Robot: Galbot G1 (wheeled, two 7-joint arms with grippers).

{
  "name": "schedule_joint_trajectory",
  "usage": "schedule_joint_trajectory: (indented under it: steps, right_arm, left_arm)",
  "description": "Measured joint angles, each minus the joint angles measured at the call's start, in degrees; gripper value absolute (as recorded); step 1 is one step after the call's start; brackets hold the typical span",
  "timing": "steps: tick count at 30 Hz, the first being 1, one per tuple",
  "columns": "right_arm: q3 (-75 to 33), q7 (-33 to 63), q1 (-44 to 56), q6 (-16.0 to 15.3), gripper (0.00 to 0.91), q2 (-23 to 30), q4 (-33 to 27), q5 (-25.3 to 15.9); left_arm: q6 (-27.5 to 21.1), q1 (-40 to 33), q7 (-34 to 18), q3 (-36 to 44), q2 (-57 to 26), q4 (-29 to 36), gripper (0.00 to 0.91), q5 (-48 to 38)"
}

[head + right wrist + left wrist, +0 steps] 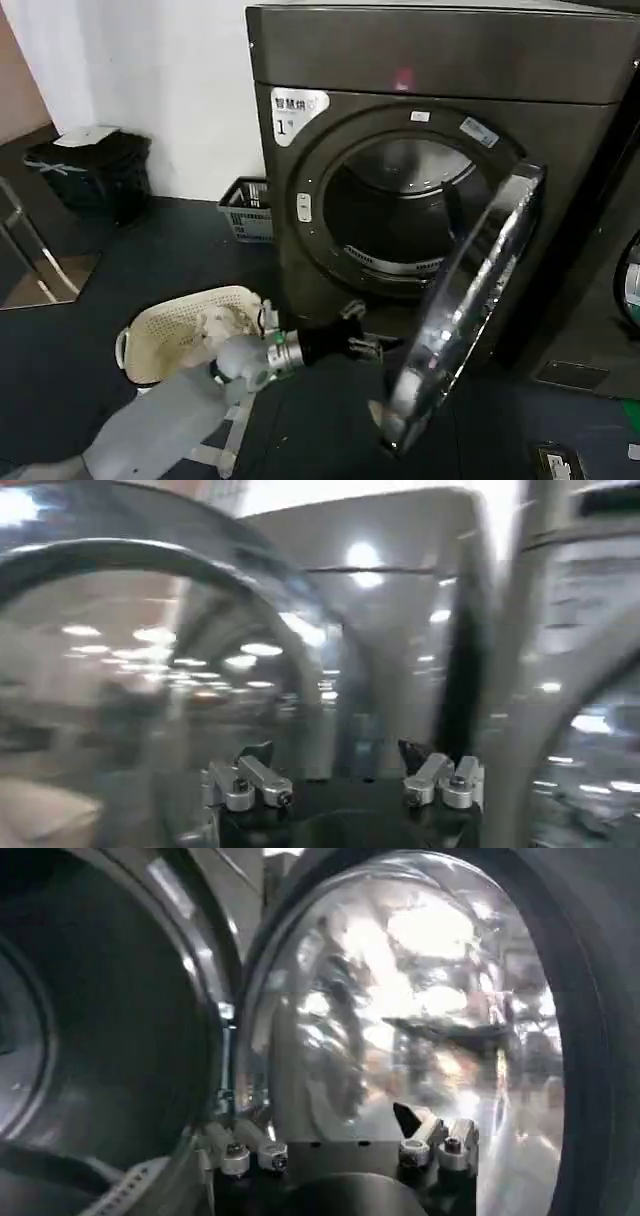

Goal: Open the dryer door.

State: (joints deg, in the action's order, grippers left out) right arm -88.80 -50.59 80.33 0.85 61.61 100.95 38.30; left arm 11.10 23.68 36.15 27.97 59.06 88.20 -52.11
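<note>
dryer door [470, 300]: swung well out from the dryer [440, 60], hinged on its right, drum exposed | left tool [368, 348]: low, just beside the door's inner face, fingers spread wide, gripping nothing | right tool [345, 780]: fingers spread, empty, facing reflective chrome

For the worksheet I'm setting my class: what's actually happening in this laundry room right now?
A Galbot robot is opening a front-loading dryer, the one with the "1" sticker. The dryer door already stands swung well out from the drum opening. The left gripper reaches in low beside the door's inner face, its fingers spread and holding nothing. The right gripper is also open, close to a shiny curved surface. A cream laundry basket sits on the floor behind the left arm.
</note>
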Motion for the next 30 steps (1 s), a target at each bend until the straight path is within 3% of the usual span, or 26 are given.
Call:
schedule_joint_trajectory:
  steps: [5, 15, 18, 30]
  right_arm:
    - [-4.2, 12.7, 1.9, 0.3, 0.907, 2.1, 2.9, -4.0]
    - [-15.2, 34.9, 4.9, -8.1, 0.907, 3.5, 5.9, -7.4]
    - [-19.0, 38.2, 6.0, -10.5, 0.907, 3.0, 5.7, -7.4]
    - [-30.5, 41.9, 9.1, -14.4, 0.907, 1.9, 8.0, -8.4]
  left_arm:
    - [0.2, -0.9, -0.6, 2.0, 1.6, 0.5, 0.907, 0.0]
    - [0.5, -3.9, -1.9, 6.9, 5.2, -1.7, 0.907, 0.6]
    - [0.5, -4.7, -2.4, 8.3, 6.7, -3.0, 0.907, 0.7]
    - [-0.1, -9.3, -5.0, 13.4, 15.3, -8.2, 0.907, -0.8]
